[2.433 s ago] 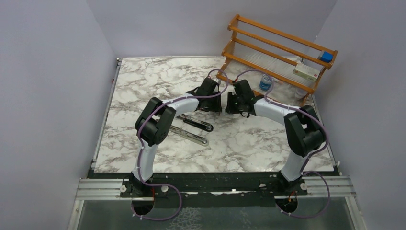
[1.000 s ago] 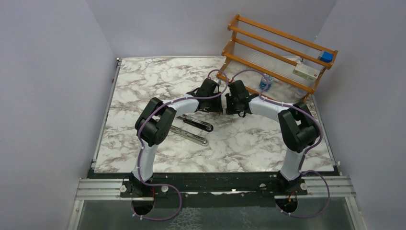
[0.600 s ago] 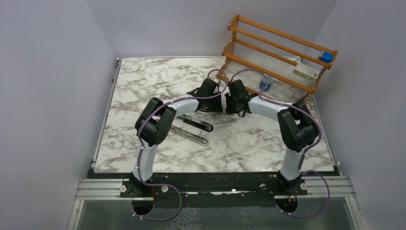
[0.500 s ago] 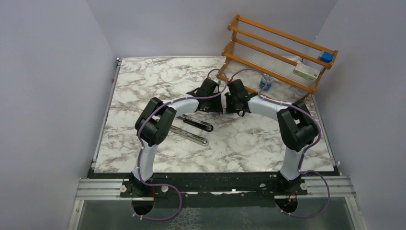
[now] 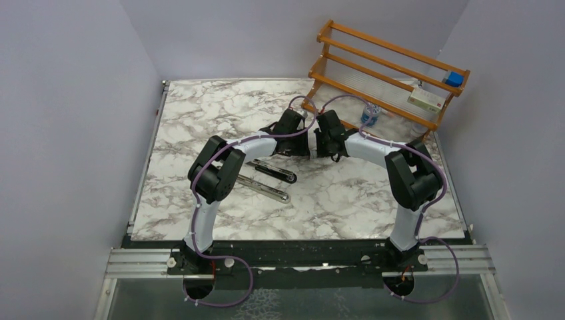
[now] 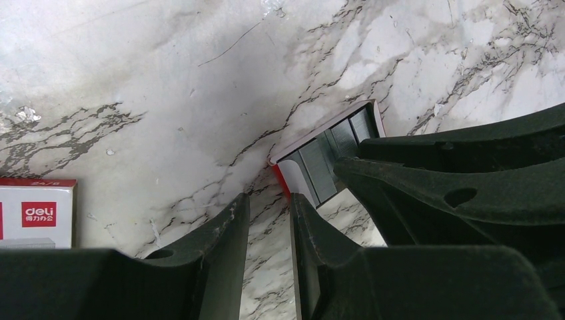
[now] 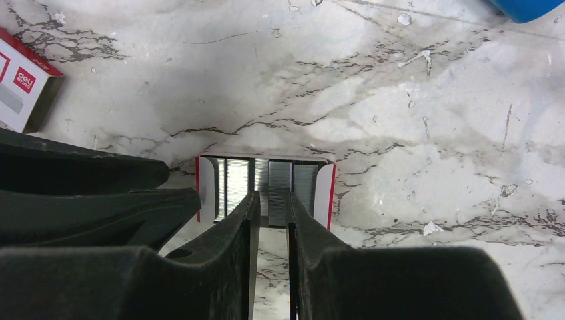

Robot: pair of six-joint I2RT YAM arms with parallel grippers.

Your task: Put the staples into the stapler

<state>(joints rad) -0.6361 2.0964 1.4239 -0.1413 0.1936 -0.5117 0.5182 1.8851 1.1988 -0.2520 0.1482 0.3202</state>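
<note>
The stapler (image 5: 270, 179) lies hinged open on the marble, black top beside its silver channel, near the left arm's elbow. The staples' open tray (image 7: 266, 181), white with red edges, holds several grey staple strips; it also shows in the left wrist view (image 6: 330, 150). My right gripper (image 7: 273, 197) is at the tray's near edge, jaws narrowly parted with one strip (image 7: 280, 183) between the tips. My left gripper (image 6: 268, 200) is narrowly open and empty, its right finger against the tray's corner. Both grippers (image 5: 298, 148) (image 5: 321, 148) hide the tray from above.
The staple box's red and white sleeve (image 6: 36, 217) lies to the left of the tray, also in the right wrist view (image 7: 23, 87). A wooden rack (image 5: 386, 67) stands at the back right with a small white-topped blue tub (image 5: 370, 115) in front.
My right gripper has moved left toward my left gripper and over the tray. The left arm and the stapler have not moved.
</note>
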